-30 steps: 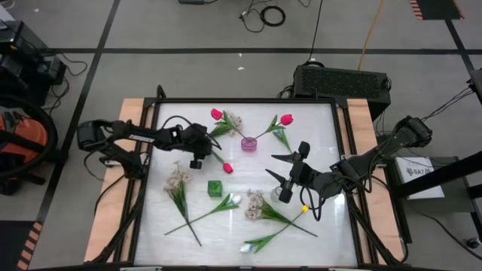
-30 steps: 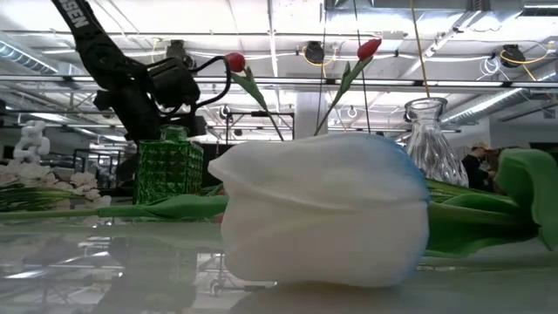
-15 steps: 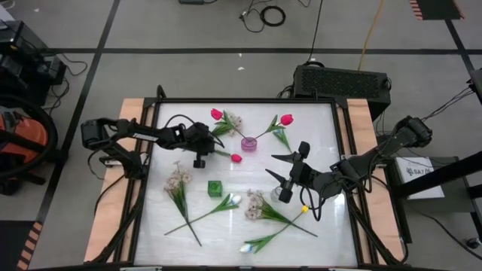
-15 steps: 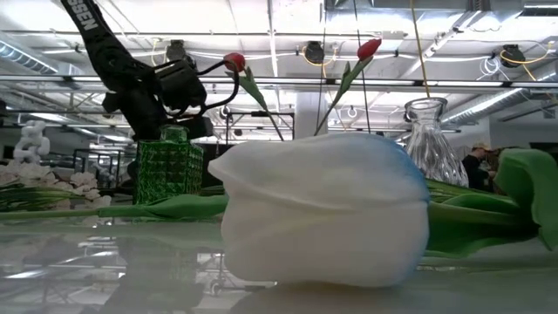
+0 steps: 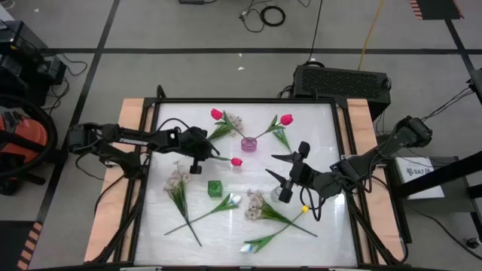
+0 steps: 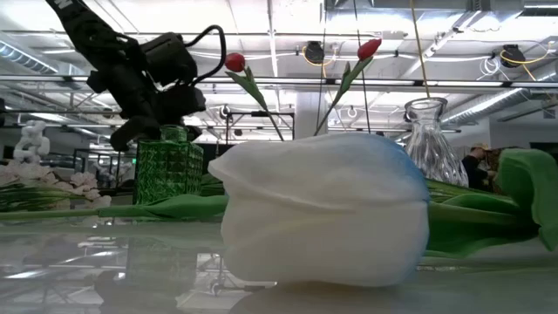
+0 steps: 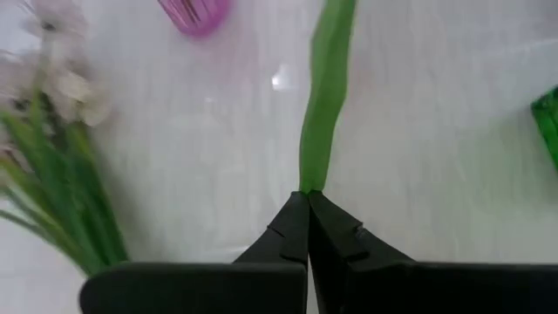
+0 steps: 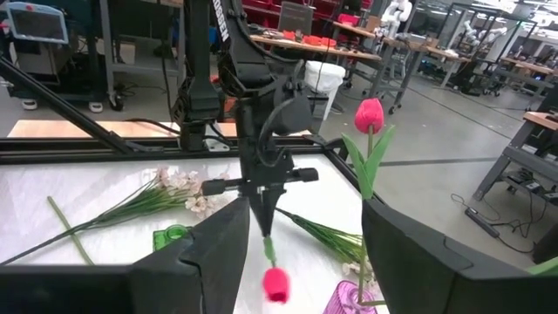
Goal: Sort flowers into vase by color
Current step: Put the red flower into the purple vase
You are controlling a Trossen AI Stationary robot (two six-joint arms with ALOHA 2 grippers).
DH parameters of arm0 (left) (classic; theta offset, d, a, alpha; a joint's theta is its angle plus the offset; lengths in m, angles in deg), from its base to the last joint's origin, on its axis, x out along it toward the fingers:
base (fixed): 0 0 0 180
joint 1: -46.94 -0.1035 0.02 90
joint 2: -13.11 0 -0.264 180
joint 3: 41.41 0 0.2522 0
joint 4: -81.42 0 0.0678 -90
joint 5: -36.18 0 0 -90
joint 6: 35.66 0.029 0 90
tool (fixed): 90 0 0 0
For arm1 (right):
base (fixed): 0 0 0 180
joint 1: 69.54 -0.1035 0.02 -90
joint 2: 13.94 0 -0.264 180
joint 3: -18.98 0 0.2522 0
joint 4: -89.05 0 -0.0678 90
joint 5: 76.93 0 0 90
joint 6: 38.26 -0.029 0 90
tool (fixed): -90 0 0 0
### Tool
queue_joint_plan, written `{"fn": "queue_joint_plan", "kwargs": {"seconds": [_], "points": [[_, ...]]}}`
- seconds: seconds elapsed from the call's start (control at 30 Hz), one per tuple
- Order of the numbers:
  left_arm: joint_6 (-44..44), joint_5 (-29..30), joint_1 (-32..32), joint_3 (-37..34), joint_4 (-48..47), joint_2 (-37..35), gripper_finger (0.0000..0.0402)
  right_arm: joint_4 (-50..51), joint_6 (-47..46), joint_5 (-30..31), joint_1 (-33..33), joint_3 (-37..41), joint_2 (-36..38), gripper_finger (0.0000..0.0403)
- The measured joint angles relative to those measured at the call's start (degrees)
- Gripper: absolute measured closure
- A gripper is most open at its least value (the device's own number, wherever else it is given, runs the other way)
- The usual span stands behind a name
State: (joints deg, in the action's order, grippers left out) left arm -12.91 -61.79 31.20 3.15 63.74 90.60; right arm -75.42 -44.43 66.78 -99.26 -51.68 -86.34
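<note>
Glossy white bench (image 5: 331,226) with pale wooden side rails, set on grey concrete floor crossed by dark tape lines; black ventilated box (image 5: 341,81) just beyond far edge, orange-and-black machine (image 5: 22,143) at far left. Low view past bench: open hall, white ceiling trusses, pipes.

Nearest edge: white tulip (image 5: 246,247) lying flat, smooth waxy closed bud, broad green leaf on stem; fills low view (image 6: 323,209). Beyond it, cream blossom spray (image 5: 256,205) on thin leafy stem, lying flat; second white tulip (image 5: 232,200) just beside green vase (image 5: 215,188), a small square faceted glass block, knobbly surface in low view (image 6: 169,167). Left of that, another cream spray (image 5: 178,179), flat, stem pointing near.

Mid-bench, right: right pincer (image 5: 285,172) hovering, fingers spread wide, gripping nothing. Clear ribbed glass vase (image 6: 433,139) seen in low and high views.

Mid-bench, left: left pincer (image 5: 205,156) shut tight on thin green stem of pink-red tulip (image 5: 236,161); bloom clear of bench surface, hanging near green vase and pink vase. Left wrist view: finger tips meeting on stem (image 7: 324,105).

Farther: small round pink translucent vase (image 5: 248,143) holding two pink-red tulips, one leaning left (image 5: 217,114), one leaning right (image 5: 286,120); cream blossoms (image 5: 233,120) beside left one.
</note>
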Motion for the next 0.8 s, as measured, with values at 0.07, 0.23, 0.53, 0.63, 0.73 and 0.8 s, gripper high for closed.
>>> {"fn": "queue_joint_plan", "kwargs": {"seconds": [0.07,0.23,0.53,0.63,0.73,0.8], "points": [[-0.9,1.0,0.5,0.0,0.0,-0.8,0.0401,-0.1,0.0,0.0,0.0,0.0,0.0,0.0188],[-2.9,0.7,1.7,0.0,0.2,-4.2,0.0401,-0.1,-0.1,0.0,0.0,0.0,0.0,0.0188],[-4.3,-0.7,3.4,0.1,1.1,-15.4,0.0401,-0.2,-1.6,0.0,0.1,0.0,0.0,0.0188],[-6.0,-3.8,3.9,0.1,3.9,-19.6,0.0401,-0.4,-3.0,0.0,0.4,0.0,-0.4,0.0188],[-6.0,-6.2,5.0,0.1,7.0,-23.4,0.0401,-0.5,-3.7,0.0,0.5,0.0,-1.0,0.0188],[-6.2,-6.7,5.7,0.1,9.3,-25.4,0.0401,-2.1,-3.7,0.0,0.9,0.0,-1.7,0.0188]]}}
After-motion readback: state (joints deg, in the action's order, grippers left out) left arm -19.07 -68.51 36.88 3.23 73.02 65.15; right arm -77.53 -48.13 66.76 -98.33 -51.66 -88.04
